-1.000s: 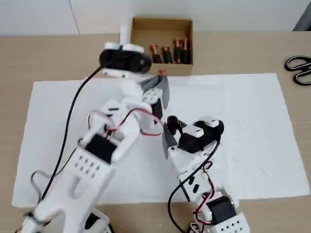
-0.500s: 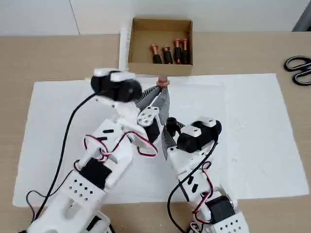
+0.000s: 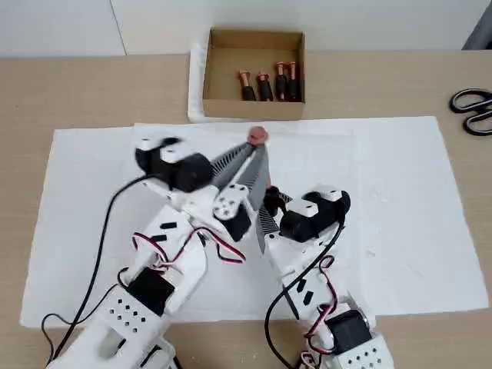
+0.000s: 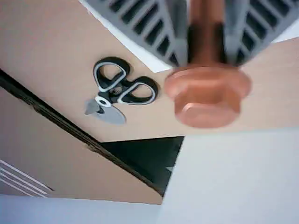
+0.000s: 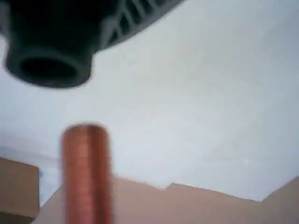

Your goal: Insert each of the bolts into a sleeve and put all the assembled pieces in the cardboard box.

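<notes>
Left hand [image 3: 257, 147] grips bolt [image 3: 257, 137] near cardboard box [image 3: 231, 110]; four assembled pieces [image 3: 266, 83] inside.

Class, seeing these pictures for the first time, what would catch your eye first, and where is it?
The copper bolt pinched in the left gripper, just in front of the cardboard box, stands out first. Next come the black sleeve in the right gripper close beside it, and four assembled pieces lying in the box.

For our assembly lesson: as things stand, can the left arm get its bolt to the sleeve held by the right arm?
Probably yes: in the right wrist view the bolt sits close to the mouth of the sleeve, nothing between them.
</notes>
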